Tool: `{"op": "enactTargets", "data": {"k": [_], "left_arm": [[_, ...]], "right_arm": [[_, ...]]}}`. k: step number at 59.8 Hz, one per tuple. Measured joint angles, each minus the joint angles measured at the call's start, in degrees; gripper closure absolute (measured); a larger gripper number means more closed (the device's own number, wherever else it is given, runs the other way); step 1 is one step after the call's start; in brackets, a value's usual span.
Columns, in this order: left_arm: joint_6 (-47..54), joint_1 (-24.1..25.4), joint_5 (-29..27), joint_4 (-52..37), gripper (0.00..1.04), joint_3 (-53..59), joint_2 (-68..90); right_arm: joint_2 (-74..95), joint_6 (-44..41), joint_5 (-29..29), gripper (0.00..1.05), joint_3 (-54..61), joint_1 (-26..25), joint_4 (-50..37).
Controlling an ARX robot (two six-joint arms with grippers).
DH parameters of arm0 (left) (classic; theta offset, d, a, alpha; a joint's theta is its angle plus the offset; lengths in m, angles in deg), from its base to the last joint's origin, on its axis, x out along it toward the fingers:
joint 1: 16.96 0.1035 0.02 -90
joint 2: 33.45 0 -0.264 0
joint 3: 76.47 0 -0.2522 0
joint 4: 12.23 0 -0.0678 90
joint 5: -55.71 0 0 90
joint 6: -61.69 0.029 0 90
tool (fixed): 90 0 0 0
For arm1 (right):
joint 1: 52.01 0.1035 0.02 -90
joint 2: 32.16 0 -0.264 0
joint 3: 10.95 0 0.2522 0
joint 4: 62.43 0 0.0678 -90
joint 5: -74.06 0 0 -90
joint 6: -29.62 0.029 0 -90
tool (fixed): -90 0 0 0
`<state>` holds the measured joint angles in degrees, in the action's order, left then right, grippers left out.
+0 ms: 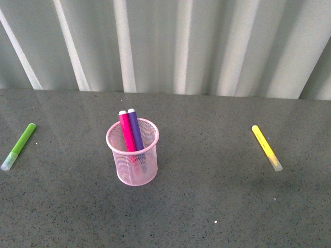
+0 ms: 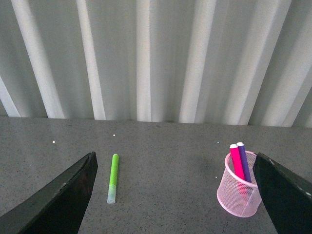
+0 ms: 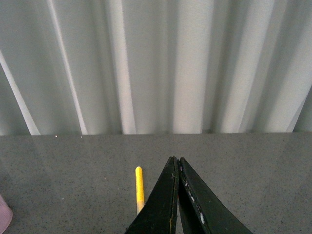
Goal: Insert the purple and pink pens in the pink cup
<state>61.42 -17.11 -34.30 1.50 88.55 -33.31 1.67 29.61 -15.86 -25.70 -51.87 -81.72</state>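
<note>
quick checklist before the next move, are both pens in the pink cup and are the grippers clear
1. Pink pen inside the pink cup: ok, it stands leaning in the cup.
2. Purple pen inside the cup: ok, it sits right beside the pink one.
3. Cup upright on the table: ok.
4. Left gripper empty and clear of the cup: ok, open, nothing between its fingers.
5. Right gripper empty: ok, shut with nothing held.
6. Green marker and yellow marker left out of the cup: ok, both lie flat on the table, one on each side.
</note>
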Motion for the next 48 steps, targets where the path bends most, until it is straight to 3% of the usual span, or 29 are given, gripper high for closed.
{"op": "enactTargets", "data": {"k": [20, 48], "left_arm": [[0.0, 0.0, 0.0, 0.0, 0.07, 0.0, 0.0], [0.0, 0.0, 0.0, 0.0, 0.07, 0.0, 0.0]], "right_arm": [[-12.5, 0.0, 0.0, 1.01, 0.0, 0.0, 11.6], [-21.8, 0.0, 0.0, 1.01, 0.0, 0.0, 20.9]]}}
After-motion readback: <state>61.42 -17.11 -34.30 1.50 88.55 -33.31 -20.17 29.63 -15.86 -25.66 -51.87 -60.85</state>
